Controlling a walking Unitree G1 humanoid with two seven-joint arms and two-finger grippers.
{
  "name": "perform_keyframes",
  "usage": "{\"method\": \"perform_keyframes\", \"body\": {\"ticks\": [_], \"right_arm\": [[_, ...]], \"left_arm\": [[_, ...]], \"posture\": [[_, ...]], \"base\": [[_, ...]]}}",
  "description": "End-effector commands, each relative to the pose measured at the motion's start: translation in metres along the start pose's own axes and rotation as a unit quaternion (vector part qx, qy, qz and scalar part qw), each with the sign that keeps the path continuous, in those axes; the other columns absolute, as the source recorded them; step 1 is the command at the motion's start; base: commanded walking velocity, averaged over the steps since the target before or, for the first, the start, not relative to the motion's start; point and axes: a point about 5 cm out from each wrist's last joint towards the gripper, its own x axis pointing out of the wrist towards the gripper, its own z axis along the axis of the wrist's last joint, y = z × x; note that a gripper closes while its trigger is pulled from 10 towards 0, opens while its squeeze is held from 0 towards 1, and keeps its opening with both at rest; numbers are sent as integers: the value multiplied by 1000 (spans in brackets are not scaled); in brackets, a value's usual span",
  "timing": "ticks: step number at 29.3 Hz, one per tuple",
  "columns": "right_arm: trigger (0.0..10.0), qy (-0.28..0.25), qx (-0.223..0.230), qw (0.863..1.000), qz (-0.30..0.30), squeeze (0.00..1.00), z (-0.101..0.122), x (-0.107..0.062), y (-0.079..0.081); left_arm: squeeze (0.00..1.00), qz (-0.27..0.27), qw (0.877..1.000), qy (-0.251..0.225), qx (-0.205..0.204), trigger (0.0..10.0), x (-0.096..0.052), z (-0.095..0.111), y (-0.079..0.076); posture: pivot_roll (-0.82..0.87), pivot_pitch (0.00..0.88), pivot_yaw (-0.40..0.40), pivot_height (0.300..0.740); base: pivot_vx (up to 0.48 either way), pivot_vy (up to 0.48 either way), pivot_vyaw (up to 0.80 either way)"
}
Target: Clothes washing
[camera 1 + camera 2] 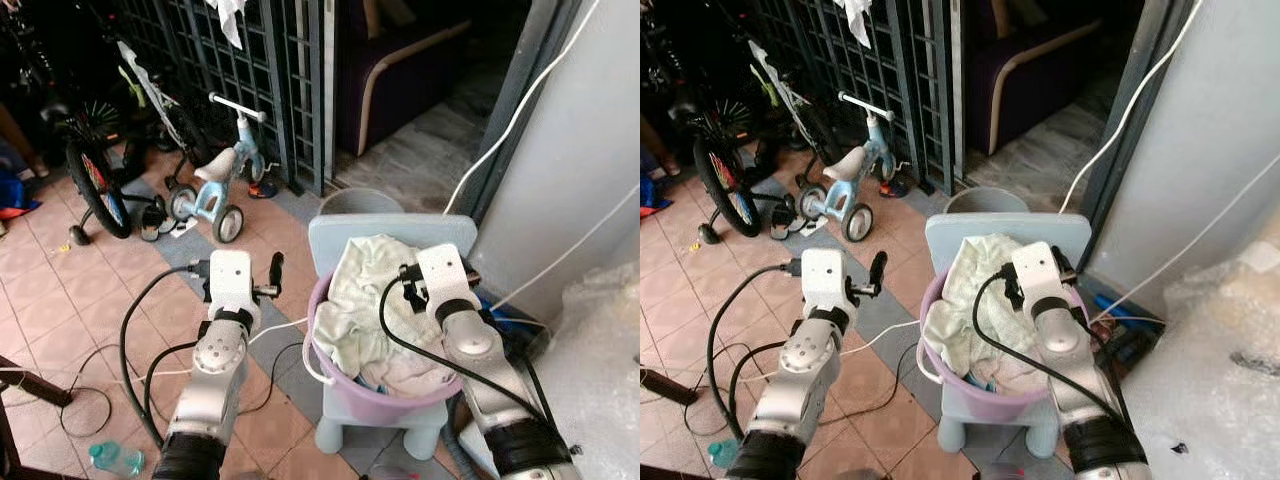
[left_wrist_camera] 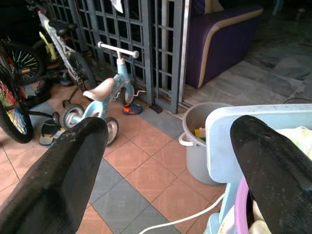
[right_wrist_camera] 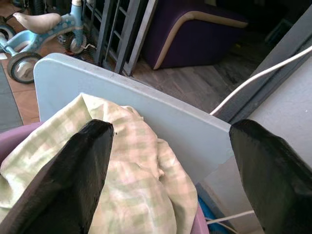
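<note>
A purple basin heaped with laundry stands on a light blue plastic chair. On top lies a pale green checked cloth, which also appears in the right wrist view against the chair back. My right gripper hovers over the right side of the basin, open, with nothing between its fingers. My left gripper hangs over the tiled floor just left of the basin, also open and empty. One of its fingers frames the floor, the other sits near the chair.
A grey bucket stands behind the chair. A small blue balance bike, bicycles and a metal gate fill the back left. A light grey wall rises at right. Cables and a water bottle lie on the floor.
</note>
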Motion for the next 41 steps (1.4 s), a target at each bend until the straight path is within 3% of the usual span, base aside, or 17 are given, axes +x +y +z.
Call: {"method": "perform_keyframes", "body": {"ticks": [1,6,8,13,18,20,21,22,28,31,41], "right_arm": [[10000,30,-6,999,26,0,-5,2,11],[10000,106,-6,992,74,0,-26,-1,24],[10000,106,-6,992,74,0,-26,-1,24],[10000,165,-15,984,62,0,-47,-3,19],[10000,213,1,976,33,0,-62,-6,11],[9412,247,42,967,45,0,-68,-11,15],[9412,247,42,967,45,0,-68,-11,15],[0,258,59,962,63,0,-69,-14,21],[0,277,68,951,124,0,-69,-16,44],[0,266,73,950,145,0,-60,-5,62],[0,244,59,962,106,0,-48,12,61]], "left_arm": [[0,16,1000,7,-6,10000,-2,0,8],[0,26,1000,16,-3,10000,-4,-1,12],[0,26,1000,16,-3,10000,-4,-1,12],[0,37,999,31,5,10000,-19,-7,16],[0,50,998,42,8,10000,-27,-10,22],[0,53,997,47,9,10000,-33,-9,24],[0,53,997,47,9,10000,-33,-9,24],[0,54,997,51,10,10000,-37,-9,24],[0,49,996,66,25,10000,-56,-7,26],[0,26,995,73,69,10000,-76,-4,32],[0,14,990,93,104,10000,-89,2,39]], "posture": [[-4,0,29,740],[8,1,19,740],[8,1,19,740],[44,49,-3,740],[62,77,-16,740],[71,117,-24,740],[71,117,-24,740],[78,147,-27,740],[105,213,-24,740],[150,249,-18,740],[174,282,5,740]], "base": [[0,0,0],[0,0,0],[0,0,0],[0,0,0],[0,0,0],[0,0,0],[0,0,0],[0,0,0],[0,0,0],[0,0,0],[0,0,0]]}}
